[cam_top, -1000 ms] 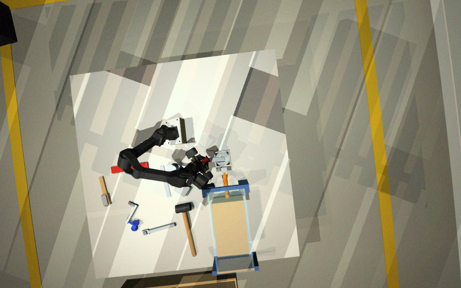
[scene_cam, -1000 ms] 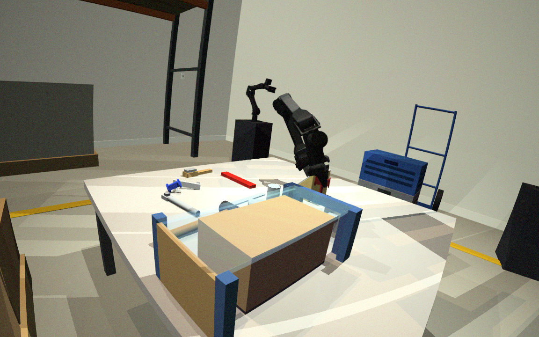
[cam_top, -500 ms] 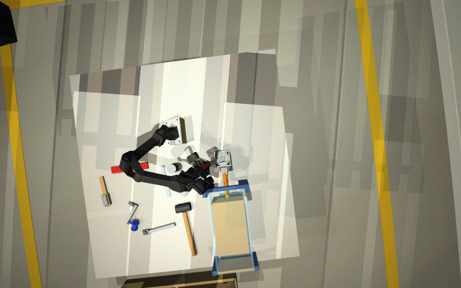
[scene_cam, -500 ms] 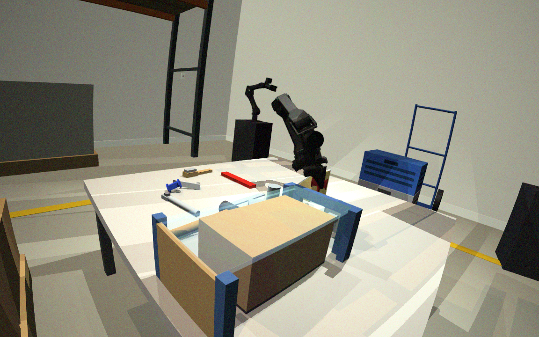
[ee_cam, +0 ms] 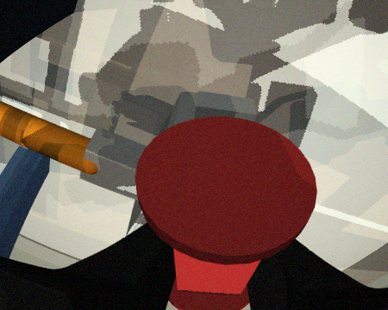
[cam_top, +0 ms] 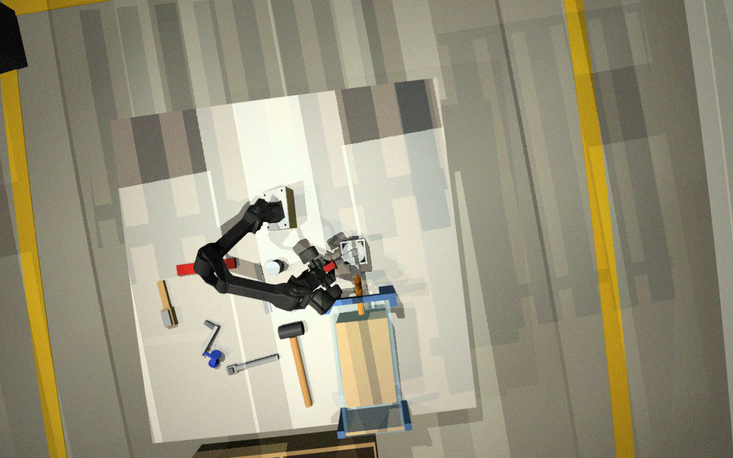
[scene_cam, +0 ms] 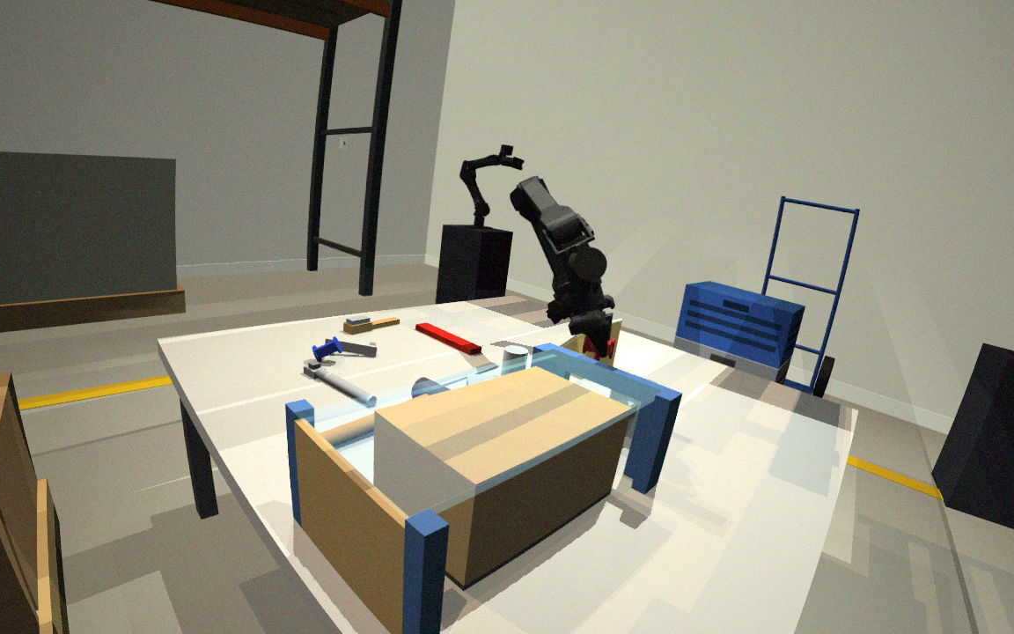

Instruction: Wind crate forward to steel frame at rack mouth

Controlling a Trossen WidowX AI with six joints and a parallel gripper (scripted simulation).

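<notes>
My gripper [cam_top: 328, 272] [scene_cam: 594, 337] [ee_cam: 215, 217] is shut on the red knob [cam_top: 330, 266] [ee_cam: 225, 184] of the winch handle, just left of the grey winch [cam_top: 353, 248]. The knob fills the wrist view. An orange strap [cam_top: 358, 286] [ee_cam: 39, 140] runs from the winch into the cubby. The tan crate [cam_top: 364, 355] [scene_cam: 495, 430] sits flat under the clear panel. A short gap shows between its front and the blue frame [cam_top: 387, 291] [scene_cam: 657, 441] at the mouth. The winch top is hidden by my hand in the side view.
On the bench to the left lie a mallet [cam_top: 299, 364], a wrench [cam_top: 252, 363], a blue-knobbed crank [cam_top: 210, 344] [scene_cam: 326, 342], a brush [cam_top: 165, 305], a red bar [cam_top: 187, 268] [scene_cam: 447, 337] and a white cylinder [cam_top: 273, 266] [scene_cam: 514, 356]. The arm's base [cam_top: 280, 207] stands behind.
</notes>
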